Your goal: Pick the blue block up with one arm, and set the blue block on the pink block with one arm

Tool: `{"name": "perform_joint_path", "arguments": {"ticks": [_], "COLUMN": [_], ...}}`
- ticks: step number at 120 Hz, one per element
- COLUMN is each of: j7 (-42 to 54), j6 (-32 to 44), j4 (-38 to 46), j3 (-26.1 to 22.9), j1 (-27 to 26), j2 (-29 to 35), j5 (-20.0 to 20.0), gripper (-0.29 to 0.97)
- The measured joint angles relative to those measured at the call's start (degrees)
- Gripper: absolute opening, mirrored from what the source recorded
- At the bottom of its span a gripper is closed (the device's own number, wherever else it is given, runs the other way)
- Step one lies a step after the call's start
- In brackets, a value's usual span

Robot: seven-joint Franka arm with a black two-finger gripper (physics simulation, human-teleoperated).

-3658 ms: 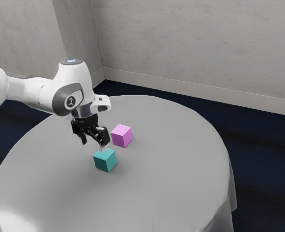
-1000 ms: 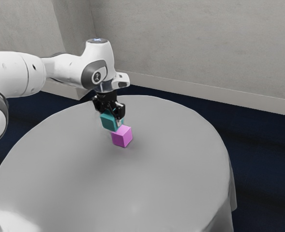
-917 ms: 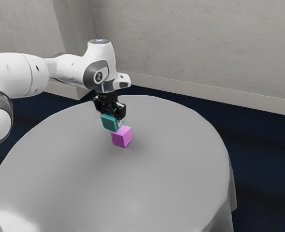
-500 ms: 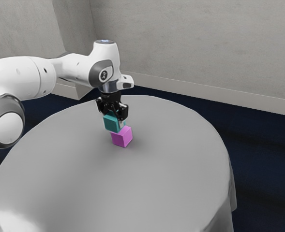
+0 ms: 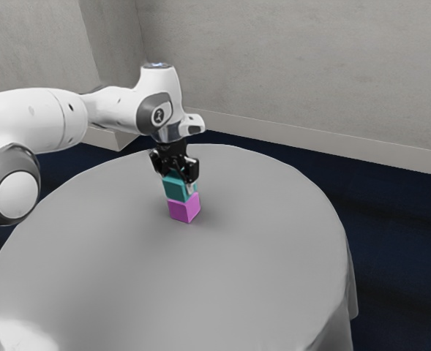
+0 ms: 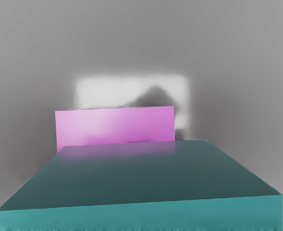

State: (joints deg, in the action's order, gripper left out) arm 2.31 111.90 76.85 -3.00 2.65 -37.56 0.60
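The teal-blue block is held just above, and not quite in line with, the pink block near the middle of the round grey table. My black gripper comes down on the blue block from above, its fingers on two opposite sides of it, shut on it. In the wrist view the blue block lies large just under my hand, and a strip of the pink block shows beyond it.
The table is bare apart from the two blocks, with wide free surface on every side. Its edge drops off to a dark blue floor. Grey walls stand behind.
My gripper has carried the blue block from the table up, over toward the exterior view's right and to just above the pink block, where it is still held a little out of line.
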Motion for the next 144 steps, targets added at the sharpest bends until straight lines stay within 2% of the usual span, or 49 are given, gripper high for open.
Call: {"name": "perform_joint_path", "arguments": {"ticks": [122,144], "j7": [2.2,2.5], "j6": [0.5,0.5], "j4": [-1.5,-1.9], "j3": [0.8,0.8], "j1": [0.2,0.0], "j2": [-1.9,-2.2], "j5": [-0.1,-0.2], "gripper": [0.39,0.52]}}
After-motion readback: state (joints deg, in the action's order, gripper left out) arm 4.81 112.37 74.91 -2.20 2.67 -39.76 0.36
